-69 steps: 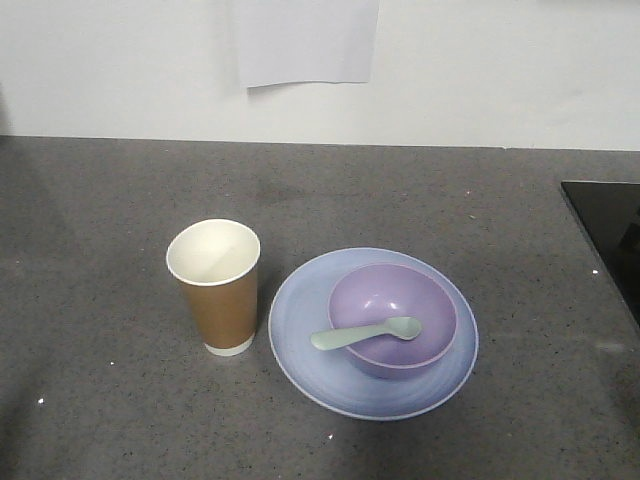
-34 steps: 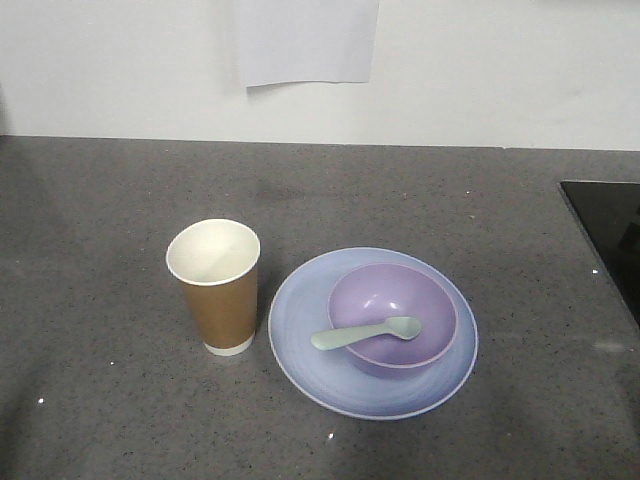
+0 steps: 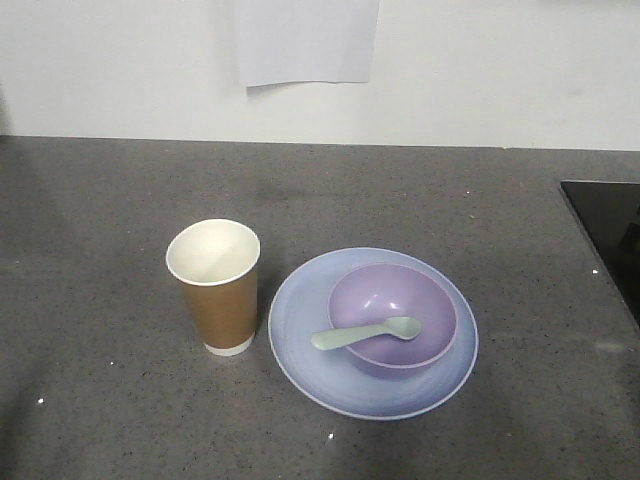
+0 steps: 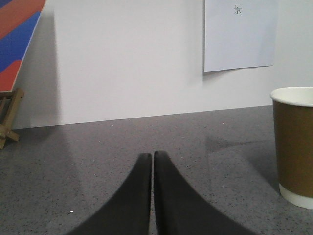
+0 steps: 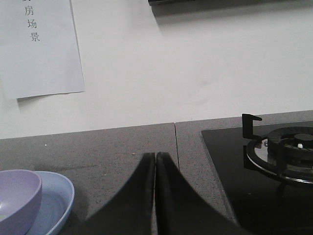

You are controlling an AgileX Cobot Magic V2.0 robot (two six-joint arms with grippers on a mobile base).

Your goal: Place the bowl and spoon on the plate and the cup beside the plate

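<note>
The plate [image 3: 300,330] lies on the table [image 3: 110,200] and carries the bowl [image 3: 385,300]. The spoon [image 3: 365,333] rests across the bowl's rim. The cup [image 3: 214,287] stands upright just left of the plate, apparently empty. Left tool [image 4: 152,157] and right tool [image 5: 155,157]: both pressed together, gripping nothing.

A speckled dark grey countertop [image 3: 110,400] spanned the scene and met a plain white wall [image 3: 480,70] at its far edge. A white paper sheet [image 4: 239,34] bearing printed characters hung on that wall, up and to the right beyond the left jaws and up and to the left beyond the right jaws. A black glass hob [image 5: 230,196] lay inset in the countertop just right of the right jaws, carrying a gas burner [image 5: 288,147] under a black pan support. A red-and-blue striped board [image 4: 17,34] on a wooden easel [image 4: 9,117] stood far left of the left jaws.
</note>
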